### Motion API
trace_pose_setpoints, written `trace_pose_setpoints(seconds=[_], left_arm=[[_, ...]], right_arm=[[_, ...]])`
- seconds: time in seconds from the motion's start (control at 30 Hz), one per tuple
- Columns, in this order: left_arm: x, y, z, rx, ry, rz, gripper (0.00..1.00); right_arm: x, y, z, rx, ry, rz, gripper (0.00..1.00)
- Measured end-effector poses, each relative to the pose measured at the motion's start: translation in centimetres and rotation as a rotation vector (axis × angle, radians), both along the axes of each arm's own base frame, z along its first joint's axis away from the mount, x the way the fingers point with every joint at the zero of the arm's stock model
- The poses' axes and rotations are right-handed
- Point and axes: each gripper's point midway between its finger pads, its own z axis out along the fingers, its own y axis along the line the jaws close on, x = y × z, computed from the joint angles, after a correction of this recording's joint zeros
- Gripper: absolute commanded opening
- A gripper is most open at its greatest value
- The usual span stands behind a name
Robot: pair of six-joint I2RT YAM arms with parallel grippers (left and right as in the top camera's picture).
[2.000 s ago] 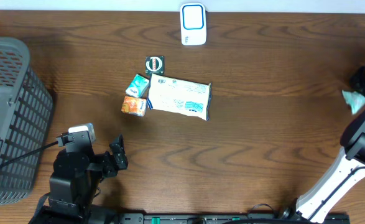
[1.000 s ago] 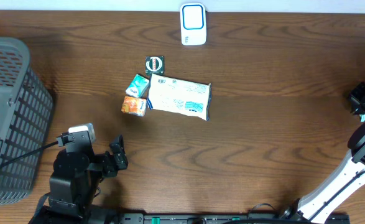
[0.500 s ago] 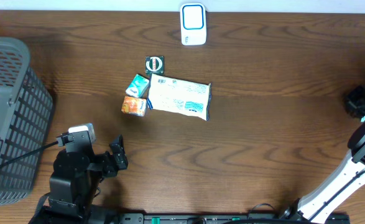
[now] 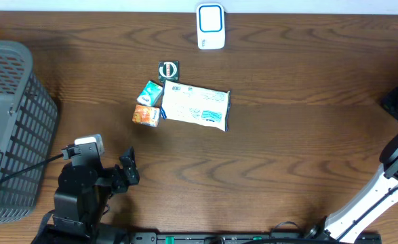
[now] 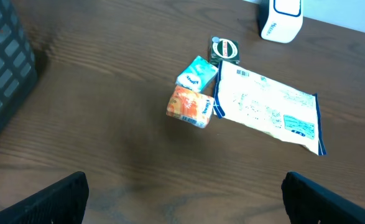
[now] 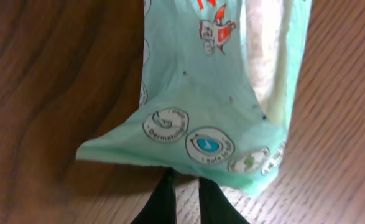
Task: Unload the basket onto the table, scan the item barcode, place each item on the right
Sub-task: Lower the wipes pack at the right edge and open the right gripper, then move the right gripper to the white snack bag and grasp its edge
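Dark brown wood with a strong wavy grain makes up the table [image 4: 287, 169]. At its left edge stands a grey plastic basket [image 4: 9, 129] with slotted lattice walls. At the far edge sits a white barcode scanner [image 4: 211, 26], a rounded block with a blue outline on its face.

Near the middle lies a tight cluster. It holds a flat white packet [image 4: 195, 106] with blue print and crimped ends, a small teal carton [image 4: 150, 92] and a small orange carton [image 4: 146, 115] just beside its left end, and a square dark green box [image 4: 168, 70] at its far corner.

Low at the near left corner, the left gripper [image 5: 183, 180] points toward that cluster with its jaws spread wide and nothing between them.

At the right edge of the table, the right arm rises from its white base. The right gripper [image 6: 184, 182] has its black fingers almost together, at the bottom seam of a mint-green packet [image 6: 213, 99]. This thin, glossy film pack carries small round printed badges, and its pale contents show at one side. It stretches away from the fingertips over the wood, well apart from the scanner.
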Motion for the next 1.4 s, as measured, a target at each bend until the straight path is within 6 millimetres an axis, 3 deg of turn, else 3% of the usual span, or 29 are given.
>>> trace_pose_setpoints(seconds=[0.13,0.27,0.33,0.43,0.5,0.63,0.77,0.87,0.97,1.13,1.3,1.4], left_arm=[[0.0,0.0,0.0,0.0,0.0,0.0,0.98],[0.0,0.0,0.0,0.0,0.0,0.0,0.98],[0.0,0.0,0.0,0.0,0.0,0.0,0.98],[0.0,0.0,0.0,0.0,0.0,0.0,0.98],[0.0,0.0,0.0,0.0,0.0,0.0,0.98],[0.0,0.0,0.0,0.0,0.0,0.0,0.98],[0.0,0.0,0.0,0.0,0.0,0.0,0.98],[0.0,0.0,0.0,0.0,0.0,0.0,0.98],[0.0,0.0,0.0,0.0,0.0,0.0,0.98],[0.0,0.0,0.0,0.0,0.0,0.0,0.97],[0.0,0.0,0.0,0.0,0.0,0.0,0.98],[0.0,0.0,0.0,0.0,0.0,0.0,0.98]], right_arm=[[1.6,-1.6,2.7,-0.021,-0.053,0.009,0.18],[4.2,-2.3,7.0,-0.03,-0.162,0.039,0.25],[5.3,-1.8,8.7,-0.005,-0.215,0.064,0.35],[6.9,0.7,10.7,0.105,-0.314,0.135,0.55],[8.1,3.6,12.0,0.225,-0.398,0.209,0.67],[9.7,10.6,14.0,0.494,-0.512,0.355,0.73],[10.6,18.5,14.2,0.66,-0.504,0.528,0.87],[10.9,24.7,12.7,0.71,-0.436,0.657,0.91],[10.3,31.8,9.9,0.732,-0.322,0.787,0.94],[9.0,40.5,6.3,0.732,-0.24,0.967,0.96],[7.6,47.0,4.4,0.741,-0.207,1.073,0.93],[6.5,49.8,4.0,0.758,-0.179,1.097,0.92]])
